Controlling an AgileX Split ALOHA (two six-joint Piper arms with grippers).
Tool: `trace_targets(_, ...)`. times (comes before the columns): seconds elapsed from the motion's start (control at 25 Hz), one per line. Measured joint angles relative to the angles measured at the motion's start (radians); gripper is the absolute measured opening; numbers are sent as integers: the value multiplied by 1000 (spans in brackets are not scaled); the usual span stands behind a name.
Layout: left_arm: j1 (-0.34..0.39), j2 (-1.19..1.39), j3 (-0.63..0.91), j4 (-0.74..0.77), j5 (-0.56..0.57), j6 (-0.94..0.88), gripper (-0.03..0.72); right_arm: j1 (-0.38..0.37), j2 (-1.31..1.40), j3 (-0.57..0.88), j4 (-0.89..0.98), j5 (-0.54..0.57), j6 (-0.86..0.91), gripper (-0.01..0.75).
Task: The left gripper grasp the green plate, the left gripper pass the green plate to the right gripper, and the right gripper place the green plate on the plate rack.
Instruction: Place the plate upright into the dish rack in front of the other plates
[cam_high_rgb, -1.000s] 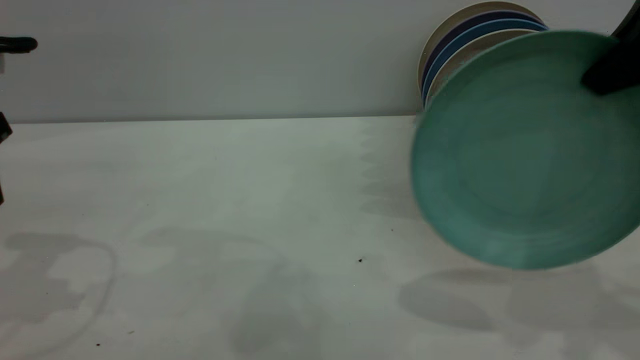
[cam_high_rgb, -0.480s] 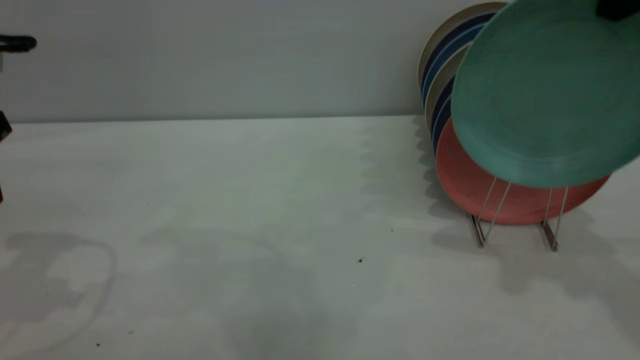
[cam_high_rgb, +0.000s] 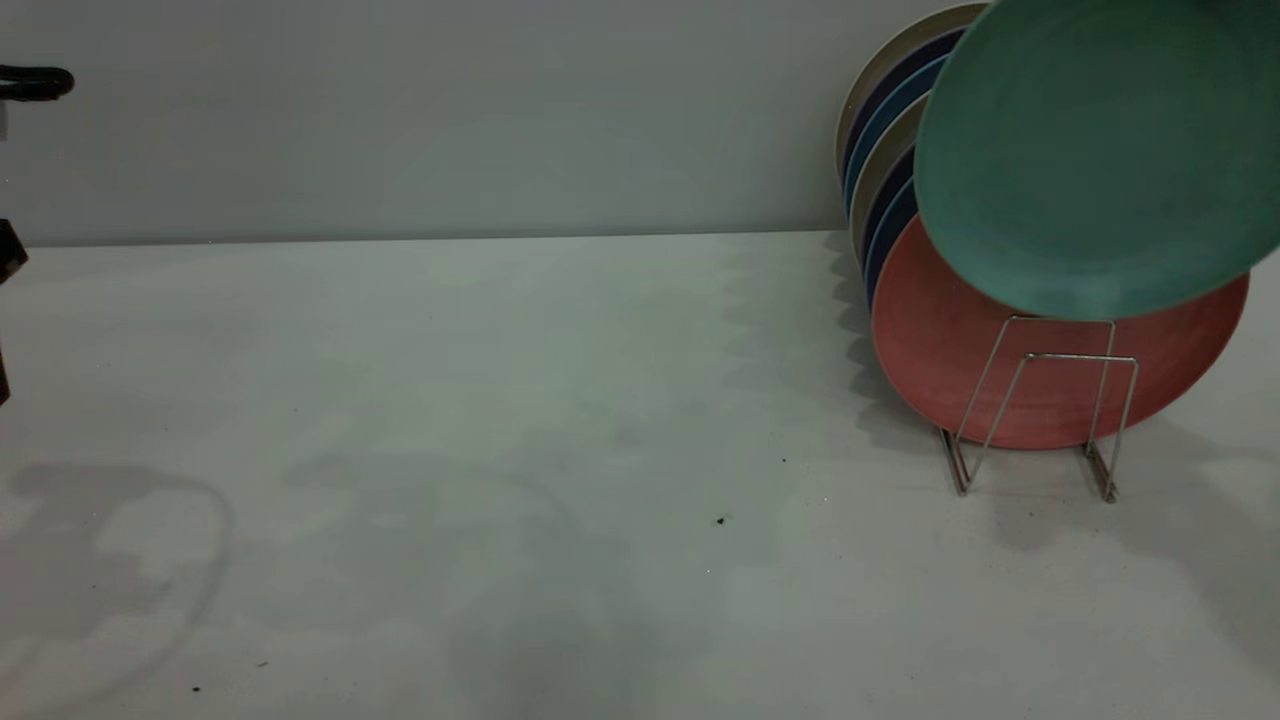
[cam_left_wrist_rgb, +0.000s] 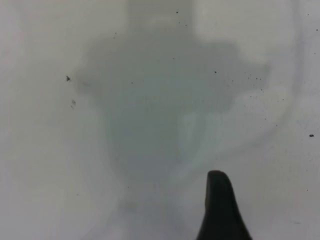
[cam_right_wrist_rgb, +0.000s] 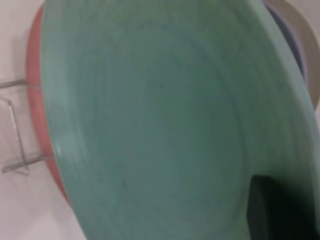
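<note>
The green plate (cam_high_rgb: 1090, 150) hangs tilted in the air at the upper right, just in front of and above the pink plate (cam_high_rgb: 940, 340) that stands in the plate rack (cam_high_rgb: 1035, 400). Its lower rim is a little above the rack's front loops. My right gripper is above the exterior view's top edge. In the right wrist view one of its fingers (cam_right_wrist_rgb: 272, 210) presses on the green plate (cam_right_wrist_rgb: 150, 125) near the rim, so it is shut on the plate. My left arm (cam_high_rgb: 30, 85) sits at the far left edge. One of its fingertips (cam_left_wrist_rgb: 216, 182) shows over bare table, holding nothing.
Several plates, beige, dark blue and blue (cam_high_rgb: 880, 130), stand in the rack behind the pink one, against the back wall. The rack's two empty front loops face the table's front. The white table (cam_high_rgb: 500, 400) stretches to the left.
The green plate has risen from low in front of the rack to high at the upper right. The pink plate and the rack's front loops now show. The left arm has not moved.
</note>
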Motion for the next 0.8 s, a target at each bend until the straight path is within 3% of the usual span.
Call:
trace_targets(0.6, 0, 0, 0, 0, 0, 0, 510, 0, 136, 0, 14, 6, 14, 52)
trace_targets(0.8, 0, 0, 0, 0, 0, 0, 510, 0, 172, 0, 26, 21, 19, 135)
